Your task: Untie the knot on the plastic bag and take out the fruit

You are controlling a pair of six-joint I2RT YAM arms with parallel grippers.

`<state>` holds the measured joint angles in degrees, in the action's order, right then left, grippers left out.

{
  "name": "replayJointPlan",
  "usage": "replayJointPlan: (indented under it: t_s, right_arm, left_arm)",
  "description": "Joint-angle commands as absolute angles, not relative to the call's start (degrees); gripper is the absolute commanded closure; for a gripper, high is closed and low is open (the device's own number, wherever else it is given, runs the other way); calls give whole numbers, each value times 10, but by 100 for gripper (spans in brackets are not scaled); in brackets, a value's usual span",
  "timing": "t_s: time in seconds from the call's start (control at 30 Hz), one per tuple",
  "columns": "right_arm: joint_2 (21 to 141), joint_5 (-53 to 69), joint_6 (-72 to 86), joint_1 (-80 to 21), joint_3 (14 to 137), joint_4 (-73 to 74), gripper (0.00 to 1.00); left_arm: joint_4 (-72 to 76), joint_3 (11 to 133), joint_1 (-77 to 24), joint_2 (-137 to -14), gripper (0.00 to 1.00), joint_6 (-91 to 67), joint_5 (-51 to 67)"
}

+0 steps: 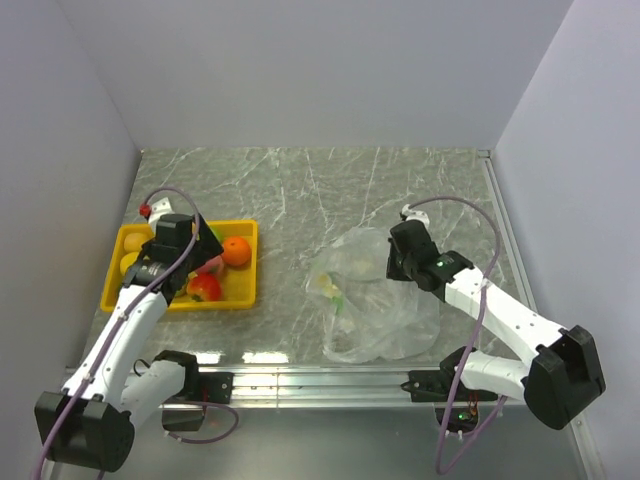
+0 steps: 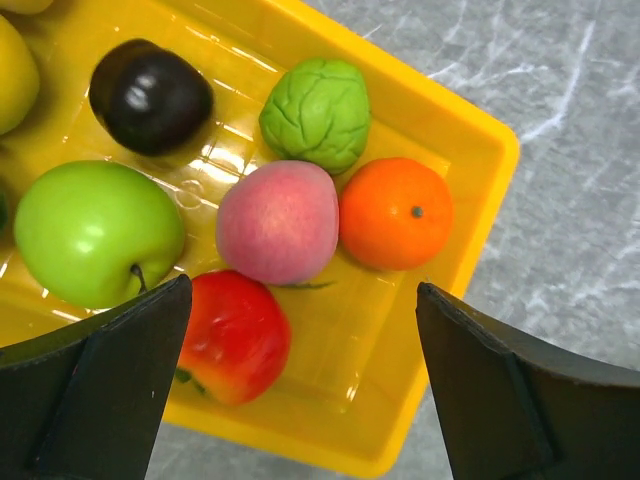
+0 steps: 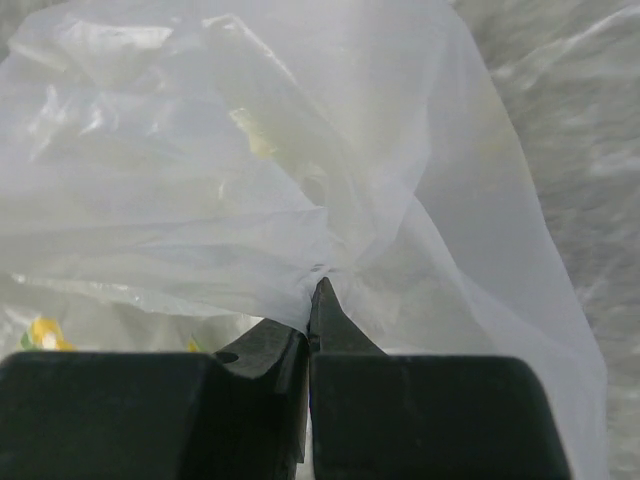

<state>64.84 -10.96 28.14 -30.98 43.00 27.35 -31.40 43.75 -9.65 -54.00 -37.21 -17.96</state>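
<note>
A grey-green, white-veined marbled worktop [image 1: 330, 190] lay between plain white walls [image 1: 300, 70], with a bright metal rail along its near edge. The left arm [image 1: 125, 340] reached up and forward from its base, and its wrist was bent down over the yellow tray [image 1: 254, 272] at the left of the worktop. The left tool [image 2: 302, 300] hung above the tray, released: its two black fingers stood wide apart with nothing between them.

The right arm [image 1: 510, 320] angled inward from the right. Its right tool [image 3: 316, 310] was clenched, the black tips pressed together on a gathered fold of the plastic bag [image 1: 385, 310].

The bag lay right of centre, well apart from the tray. It was a thin, colourless, crinkled film, slumped and glossy, puckering into tight creases at the pinch. Faint yellow and green marks showed through it; what they were I could not tell.

The fruit lay in the tray, which was smooth, shiny moulded plastic with a raised rim. There was a glossy green apple [image 2: 97, 232] with a short stem, a knobbly green fruit [image 2: 317, 112], a matt pink peach [image 2: 278, 222] touching an orange [image 2: 396, 213], a dark purple fruit [image 2: 150, 95] and a shiny red fruit [image 2: 232, 335] nearest the left tool. A yellow fruit [image 2: 15, 75] showed at the edge of the left wrist view.
</note>
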Motion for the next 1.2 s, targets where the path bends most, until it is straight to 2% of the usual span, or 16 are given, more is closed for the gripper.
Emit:
replayJointPlan:
  t_s: [0.0,0.13,0.27,0.37,0.4,0.5,0.57,0.6,0.67,0.7,0.73,0.9,1.17]
  right_arm:
    - [635,-209,270,-298,497,316,100]
    - [654,-429,260,-258,573,399,100]
    - [680,-595,267,-206,650,447,100]
    - [693,-631,240,-155,685,435,94]
    - [697,-630,235,-142,691,430,85]
    - [708,-583,232,-84,695,418,77]
    - [714,-552,234,-61,688,408,65]
    - [715,-528,239,-48,683,410,51]
    - [715,-498,253,-45,692,429,37]
    - [712,-465,257,-45,695,437,25]
    - [700,-443,260,-44,699,445,21]
    - [619,-327,243,-46,714,456,10]
    - [383,-141,163,-45,748,418,4]
  left_arm:
    - [-355,500,-94,-493,1,-364,-161]
    - [-423,564,-94,-431,1,-358,-161]
    - [-496,640,-94,-374,1,-372,-181]
    - [-525,669,-94,-318,1,-383,-191]
    - [-532,676,-94,-306,1,-383,-194]
    - [-563,717,-94,-270,1,-371,-221]
    - [-590,755,-94,-258,1,-350,-249]
    - [-598,769,-94,-255,1,-342,-258]
    - [-617,809,-95,-248,1,-317,-286]
    - [-623,824,-101,-241,1,-313,-294]
    - [-627,837,-105,-239,1,-310,-303]
    - [-638,912,-119,-223,1,-286,-327]
    - [-623,979,-144,-209,1,-241,-327]
